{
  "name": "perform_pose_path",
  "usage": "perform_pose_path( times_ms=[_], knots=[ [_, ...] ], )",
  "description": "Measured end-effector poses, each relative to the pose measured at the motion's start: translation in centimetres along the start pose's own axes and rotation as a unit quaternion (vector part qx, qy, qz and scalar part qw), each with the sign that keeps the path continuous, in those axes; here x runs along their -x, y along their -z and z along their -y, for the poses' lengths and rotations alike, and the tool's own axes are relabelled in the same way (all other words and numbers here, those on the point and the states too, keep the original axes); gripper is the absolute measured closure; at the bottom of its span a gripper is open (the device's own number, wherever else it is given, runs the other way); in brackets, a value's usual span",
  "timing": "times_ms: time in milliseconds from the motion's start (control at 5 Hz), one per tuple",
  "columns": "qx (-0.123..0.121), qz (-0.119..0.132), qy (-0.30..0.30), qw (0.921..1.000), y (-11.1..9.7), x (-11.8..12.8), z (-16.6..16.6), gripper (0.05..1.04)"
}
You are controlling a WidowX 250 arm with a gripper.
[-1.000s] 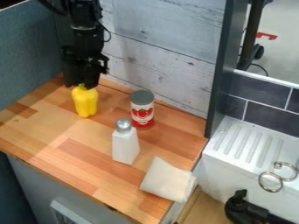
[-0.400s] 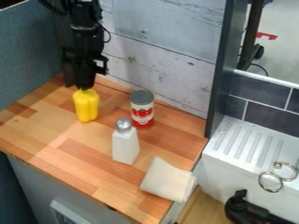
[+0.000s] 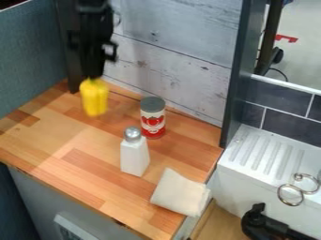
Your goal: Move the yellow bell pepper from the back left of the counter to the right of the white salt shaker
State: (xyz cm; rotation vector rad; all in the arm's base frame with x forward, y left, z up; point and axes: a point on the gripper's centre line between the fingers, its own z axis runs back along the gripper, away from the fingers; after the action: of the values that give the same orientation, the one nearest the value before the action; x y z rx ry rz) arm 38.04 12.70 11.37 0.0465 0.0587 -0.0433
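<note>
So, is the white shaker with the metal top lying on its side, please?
No, the white shaker stands upright on the wooden counter, its metal top uppermost.

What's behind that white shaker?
Behind the white shaker stands a can with a gray lid and red tomatoes on its label; the plank wall is farther back. The counter right behind the shaker's body is covered, so I can't tell what's there.

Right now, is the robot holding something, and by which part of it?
Yes, the yellow toy pepper, held at its top end and hanging below the black pincer.
</note>
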Motion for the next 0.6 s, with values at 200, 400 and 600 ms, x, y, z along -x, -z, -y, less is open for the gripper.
perform_pose_path(
  times_ms=[200, 400, 600],
  knots=[
    [-0.034, 0.038, 0.041, 0.9979, -3.7, -0.9, 3.6, 1.003],
    [-0.023, 0.083, 0.096, 0.9916, -5.9, -1.5, 6.8, 1.003],
    [-0.001, 0.099, 0.123, 0.9875, -7.2, -1.3, 8.6, 1.003]
  ],
)
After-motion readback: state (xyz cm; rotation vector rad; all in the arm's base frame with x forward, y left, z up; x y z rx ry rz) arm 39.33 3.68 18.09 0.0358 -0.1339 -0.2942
